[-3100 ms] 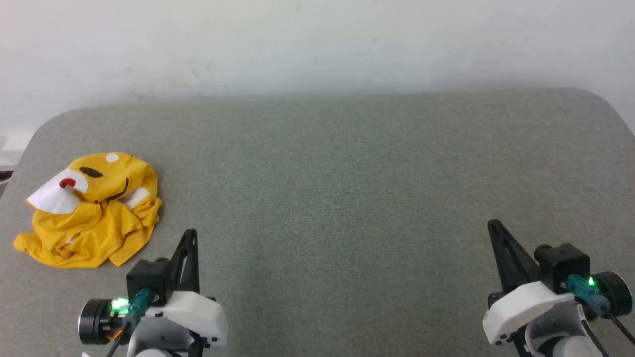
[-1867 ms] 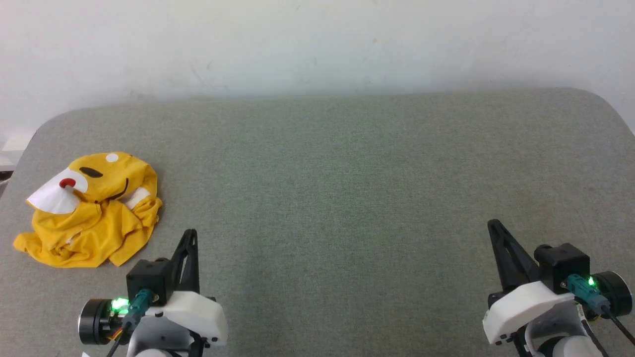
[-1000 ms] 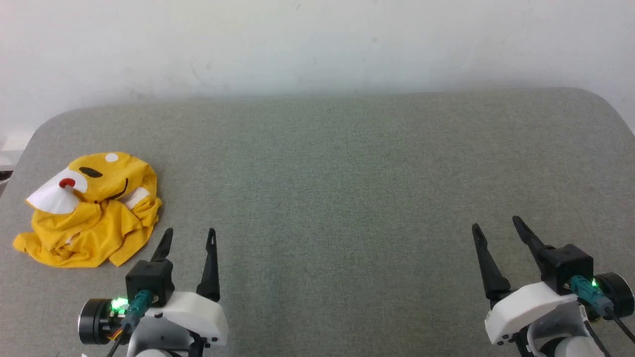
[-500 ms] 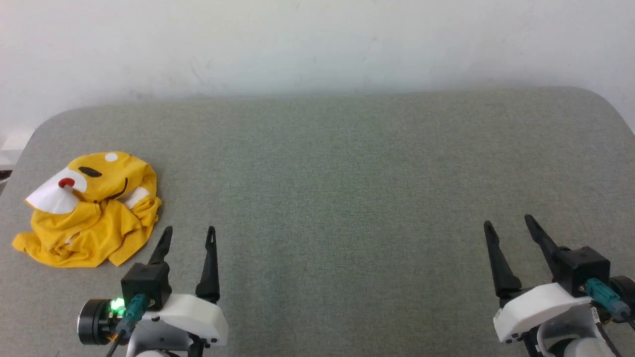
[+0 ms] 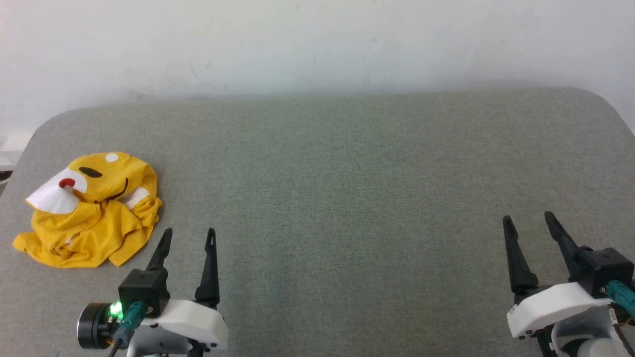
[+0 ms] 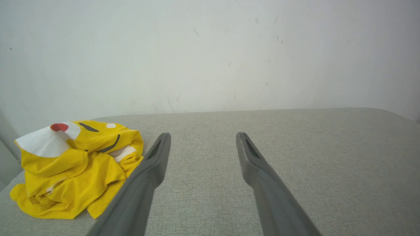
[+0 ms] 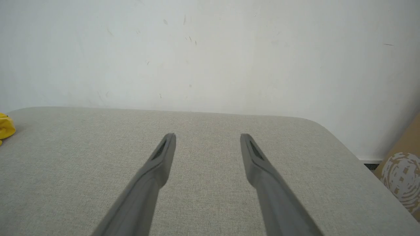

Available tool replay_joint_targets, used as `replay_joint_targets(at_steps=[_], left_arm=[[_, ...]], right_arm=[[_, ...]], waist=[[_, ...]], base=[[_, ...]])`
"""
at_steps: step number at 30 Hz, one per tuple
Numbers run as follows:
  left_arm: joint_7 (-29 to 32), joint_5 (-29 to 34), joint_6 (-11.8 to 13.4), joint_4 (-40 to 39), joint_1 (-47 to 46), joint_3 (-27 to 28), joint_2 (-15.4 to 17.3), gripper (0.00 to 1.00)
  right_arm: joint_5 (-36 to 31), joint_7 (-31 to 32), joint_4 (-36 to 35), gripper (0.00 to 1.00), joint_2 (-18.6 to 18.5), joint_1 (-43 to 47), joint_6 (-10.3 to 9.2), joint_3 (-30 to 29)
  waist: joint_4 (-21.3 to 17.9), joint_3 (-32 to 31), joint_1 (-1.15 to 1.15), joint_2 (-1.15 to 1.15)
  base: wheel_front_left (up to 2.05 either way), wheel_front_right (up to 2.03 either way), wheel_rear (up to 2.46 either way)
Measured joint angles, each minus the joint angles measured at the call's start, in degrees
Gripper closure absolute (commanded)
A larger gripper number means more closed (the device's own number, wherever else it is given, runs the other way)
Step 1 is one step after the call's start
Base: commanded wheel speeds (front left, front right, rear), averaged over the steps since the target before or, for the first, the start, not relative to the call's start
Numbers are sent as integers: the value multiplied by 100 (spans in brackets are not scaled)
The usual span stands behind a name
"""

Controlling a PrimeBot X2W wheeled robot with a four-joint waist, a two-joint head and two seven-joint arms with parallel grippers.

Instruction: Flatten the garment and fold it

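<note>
The left gripper (image 5: 189, 231), made of two long, dark, tapering fingers on a white moulded housing, is spread wide apart. Nothing is gripped by it and nothing is seen between its fingers. The right gripper (image 5: 527, 216), of the same build, is likewise spread wide and empty. Both are seen over the near part of the worktop (image 5: 347, 173), a broad slab with rounded corners covered in grey-green woven cloth. The left gripper is placed toward the worktop's left end and the right gripper toward its right end, with the fingers of both pointed at the worktop's far edge.

The garment (image 5: 94, 218), a small bright yellow T-shirt of thin, soft fabric, is lying crumpled in a heap at the worktop's left end, close to the edge. A printed face is turned upward on it, with white patches, curved black strokes and a red dot. Below the print the cloth is bunched into deep folds. The garment is touched by neither gripper.

From the left wrist view the heap is seen low and side-on, rising from the weave with a white flap at its top. The right wrist view adds a small yellow edge of the garment at the worktop's left end. Beyond the worktop's right end it also adds a brown cardboard surface with a white speckled print (image 7: 402, 177). A white, faintly scuffed wall (image 5: 317, 39) is seen behind the worktop's far edge.
</note>
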Motion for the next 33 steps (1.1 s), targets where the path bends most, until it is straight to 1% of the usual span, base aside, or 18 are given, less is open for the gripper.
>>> replay_joint_targets(at_steps=[9, 16, 25, 33], left_arm=[[-108, -7, -2, -24, 23, 3, 0, 0], [-185, -55, 4, -75, 27, 7, -1, 0], [-301, -101, 15, -113, 45, 0, -1, 0], [-388, -146, 86, -160, 134, 2, -1, 0]], right_arm=[[43, -104, -37, 0, 0, 31, 0, -70], [46, -189, -83, 0, 1, 52, 0, -132], [46, -299, -129, 0, 1, 57, 0, -182], [46, -380, -126, 0, 1, 60, 0, -186]], waist=[[77, 5, 0, 0], [216, 15, 0, 0], [487, 56, 0, 0], [800, 92, 0, 0]], base=[[0, 0, 0], [0, 0, 0], [0, 0, 0], [0, 0, 0]])
